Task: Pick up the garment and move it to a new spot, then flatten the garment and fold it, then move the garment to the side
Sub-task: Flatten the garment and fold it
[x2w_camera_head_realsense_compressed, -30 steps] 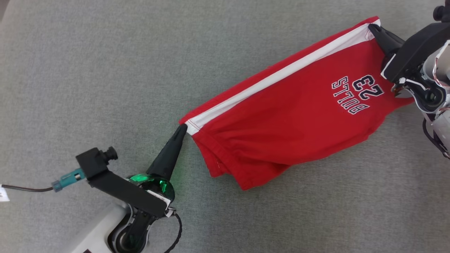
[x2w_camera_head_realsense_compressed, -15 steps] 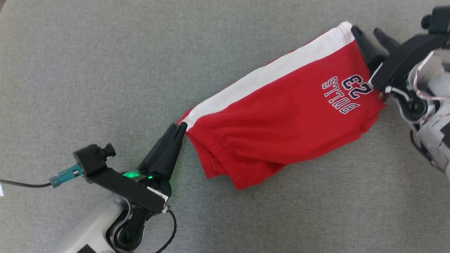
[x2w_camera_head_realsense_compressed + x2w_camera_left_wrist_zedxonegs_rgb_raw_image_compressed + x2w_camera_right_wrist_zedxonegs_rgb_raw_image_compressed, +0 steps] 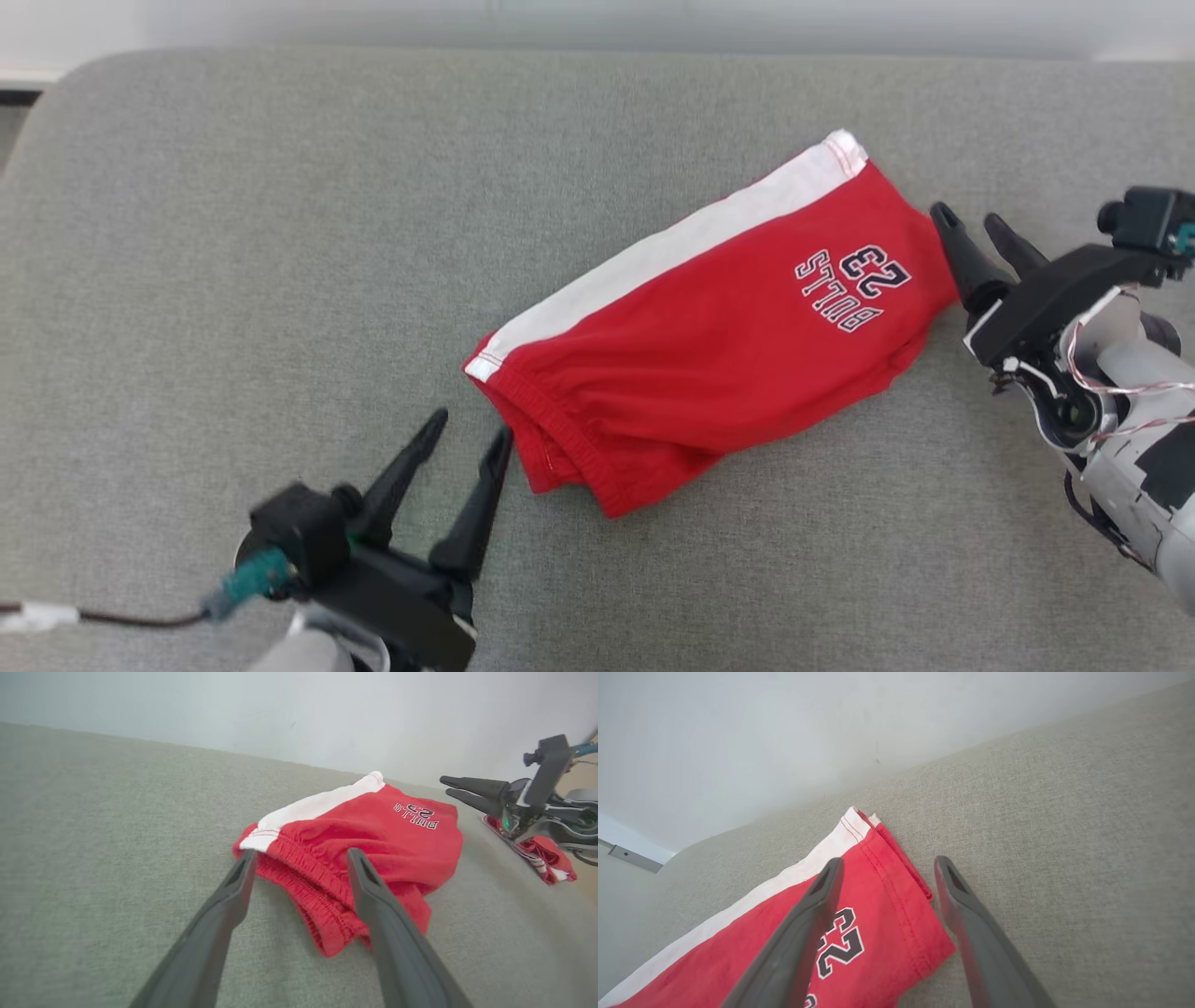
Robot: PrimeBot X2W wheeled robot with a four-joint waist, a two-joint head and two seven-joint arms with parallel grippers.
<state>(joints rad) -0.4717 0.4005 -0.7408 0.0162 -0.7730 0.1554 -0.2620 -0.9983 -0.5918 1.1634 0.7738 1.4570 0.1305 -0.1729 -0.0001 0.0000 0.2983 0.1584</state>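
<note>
1. A grey padded surface [image 3: 233,233] lies before me, with a pale wall [image 3: 597,23] behind.
2. The red shorts [image 3: 709,373] lie across its middle — white stripe [image 3: 672,243] on the far edge.
3. My left gripper [image 3: 471,425] stands spread and empty, just beside the waistband [image 3: 537,425].
4. My right gripper [image 3: 966,217], likewise spread and empty, sits by the leg hem [image 3: 901,868].

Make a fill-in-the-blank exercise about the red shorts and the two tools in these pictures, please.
1. The red shorts lie on a grey cushion, and the number printed on them is ____.
2. The stripe along one edge of the shorts is ____.
3. The left tool and the right tool both stand ____, holding nothing.
Missing words: 23; white; open.
</note>
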